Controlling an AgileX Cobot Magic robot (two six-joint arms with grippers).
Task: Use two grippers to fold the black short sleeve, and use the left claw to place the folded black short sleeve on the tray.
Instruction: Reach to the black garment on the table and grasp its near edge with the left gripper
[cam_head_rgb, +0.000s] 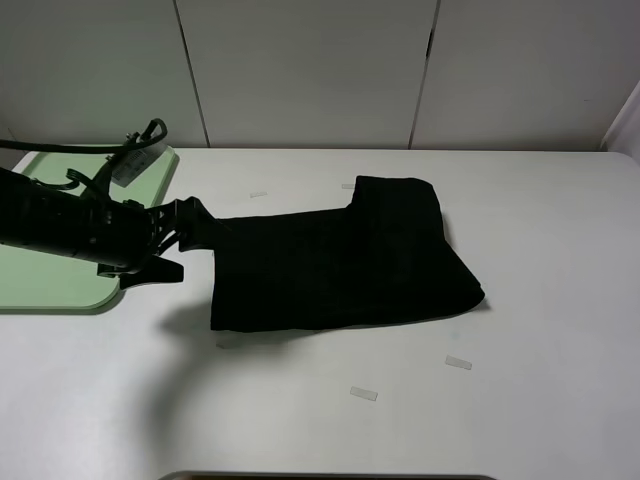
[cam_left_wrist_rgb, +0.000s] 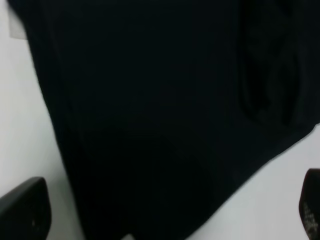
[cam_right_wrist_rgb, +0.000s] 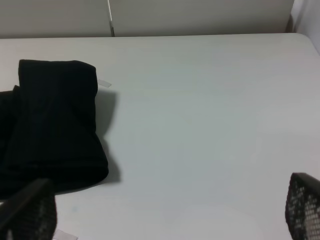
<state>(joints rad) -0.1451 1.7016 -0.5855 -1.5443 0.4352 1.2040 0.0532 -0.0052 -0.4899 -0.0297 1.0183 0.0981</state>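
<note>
The black short sleeve (cam_head_rgb: 340, 262) lies folded in a rough rectangle in the middle of the white table, with one narrower flap at its far right. My left gripper (cam_head_rgb: 200, 226) reaches in from the left and sits at the shirt's left edge. In the left wrist view the black cloth (cam_left_wrist_rgb: 150, 100) fills the picture, and the left gripper (cam_left_wrist_rgb: 167, 215) is open, its fingertips (cam_left_wrist_rgb: 25, 210) wide apart on either side of the cloth. My right gripper (cam_right_wrist_rgb: 167, 212) is open over bare table, to the right of the shirt (cam_right_wrist_rgb: 55, 125). The mint-green tray (cam_head_rgb: 60, 290) lies at the far left, under the left arm.
Small strips of clear tape (cam_head_rgb: 458, 362) lie on the table in front of the shirt and behind it (cam_head_rgb: 258, 194). A pale panelled wall (cam_head_rgb: 310, 70) closes the far side. The right arm does not show in the exterior high view.
</note>
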